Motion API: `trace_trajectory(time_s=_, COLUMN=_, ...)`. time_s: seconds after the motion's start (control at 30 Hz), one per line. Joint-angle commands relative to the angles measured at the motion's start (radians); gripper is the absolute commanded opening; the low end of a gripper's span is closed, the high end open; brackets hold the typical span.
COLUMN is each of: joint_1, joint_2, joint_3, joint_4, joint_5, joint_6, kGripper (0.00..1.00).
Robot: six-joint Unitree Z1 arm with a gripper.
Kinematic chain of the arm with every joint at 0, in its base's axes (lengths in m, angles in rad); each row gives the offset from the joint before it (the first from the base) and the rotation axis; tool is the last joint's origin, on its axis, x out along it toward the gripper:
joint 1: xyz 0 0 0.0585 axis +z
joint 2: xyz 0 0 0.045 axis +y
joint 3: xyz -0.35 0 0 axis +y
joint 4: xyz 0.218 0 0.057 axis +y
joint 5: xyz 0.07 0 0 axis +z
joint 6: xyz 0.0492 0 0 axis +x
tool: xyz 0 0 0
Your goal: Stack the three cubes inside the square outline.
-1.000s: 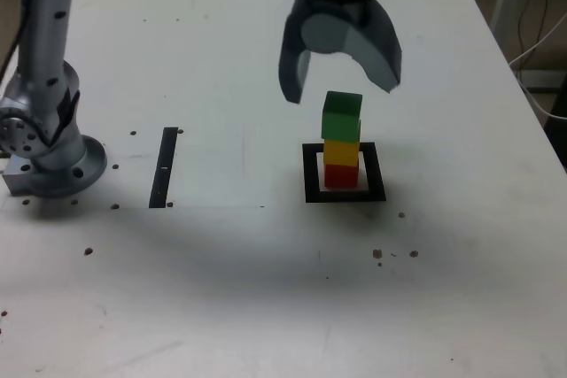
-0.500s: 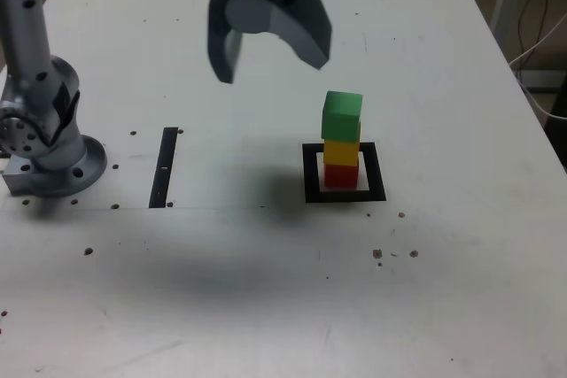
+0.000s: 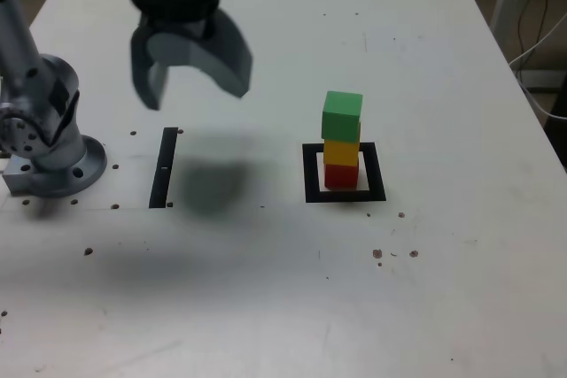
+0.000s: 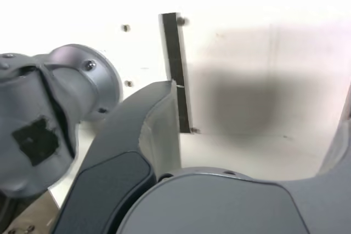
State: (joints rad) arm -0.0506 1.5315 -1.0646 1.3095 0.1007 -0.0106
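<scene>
Above a scuffed white worktop (image 3: 425, 263), a Unitree Z1 robot arm (image 3: 22, 50) carries its end effector (image 3: 193, 100) near the exterior view's upper left, jaws spread wide and nothing between them. The arm's round grey base (image 3: 66, 170) stands at the exterior view's left. A narrow black strip (image 3: 164, 167) lies flat between that base and a black square outline (image 3: 376, 171), which is toward the exterior view's right.

Inside the outline stands a column of three painted cubes: the red cube (image 3: 341, 176) at the bottom, the yellow cube (image 3: 341, 152) in the middle and the green cube (image 3: 342, 117) on top. The green cube looks slightly out of line with the yellow one, though the column is upright.

The stacking appears complete, with the end effector well apart from the cubes; the step in hand is judged to be the arm's clearance from the work. The next move calls only for parking the arm without brushing the column, whose uneven top could be tipped by a knock.

No brand, label or writing can be read on the arm, the cubes or the worktop in either view.
</scene>
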Motion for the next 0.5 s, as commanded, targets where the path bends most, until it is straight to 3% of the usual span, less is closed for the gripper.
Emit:
trace_trajectory(time_s=0.0, joint_1=0.001, joint_2=-0.024, joint_3=0.057, joint_4=-0.035, joint_5=-0.007, joint_6=-0.006, kGripper=1.00)
trace_trajectory(time_s=0.47, joint_1=-0.006, joint_2=-0.043, joint_3=0.342, joint_4=-0.289, joint_5=-0.050, joint_6=-0.028, kGripper=1.00)
